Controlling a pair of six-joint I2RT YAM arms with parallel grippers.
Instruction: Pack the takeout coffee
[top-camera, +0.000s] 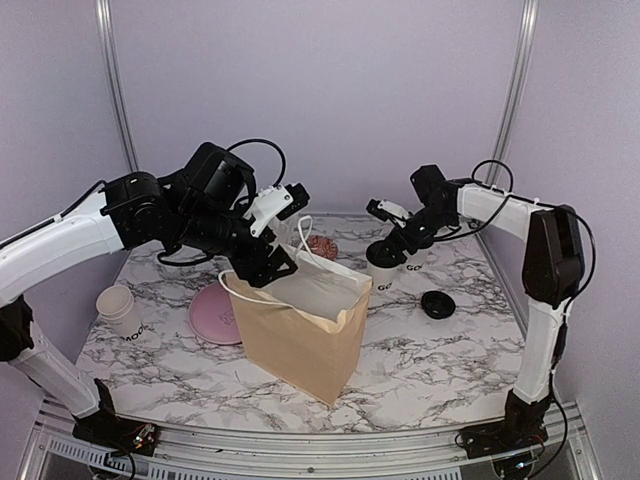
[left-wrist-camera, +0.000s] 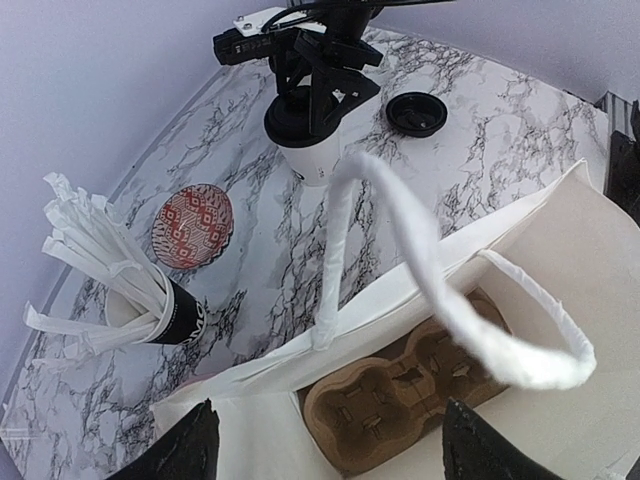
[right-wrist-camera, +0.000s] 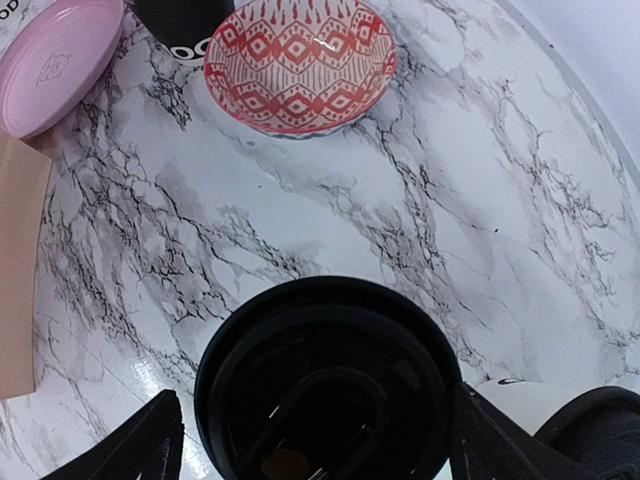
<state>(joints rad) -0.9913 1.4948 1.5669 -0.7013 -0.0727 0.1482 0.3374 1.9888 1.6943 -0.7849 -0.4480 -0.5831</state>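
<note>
Paper bag (top-camera: 300, 340): stands upright and open-topped in the middle of the table (top-camera: 440, 370), nearest of all to the near edge.
Cardboard cup tray (left-wrist-camera: 400, 400): lies at the bottom of the bag, seen through its mouth in the left wrist view.
Bag handle (left-wrist-camera: 420, 260): white loop, arches up over the mouth, in front of the left wrist camera.
Lidless white cups (top-camera: 120, 310): close to the left edge, well apart from the bag.
Pink plate (top-camera: 208, 315): flat on the table, just beside the bag's left side.
Loose black lid (top-camera: 436, 304): lies alone toward the right edge, near the coffee.
Left gripper (left-wrist-camera: 330, 405): hangs over the bag's mouth, fingers spread wide, with hold of nothing.
Takeout coffee (top-camera: 388, 258): upright on the table, right of the bag and toward the far right corner, black lid on, outside the bag.
Right gripper (right-wrist-camera: 315, 400): directly above the coffee, spread wide, one finger either side of the lid; cannot tell if they touch it.
Patterned red bowl (right-wrist-camera: 298, 65): beyond the bag, near the far edge.
Black cup of straws (left-wrist-camera: 175, 315): just beside the bowl, behind the bag.
</note>
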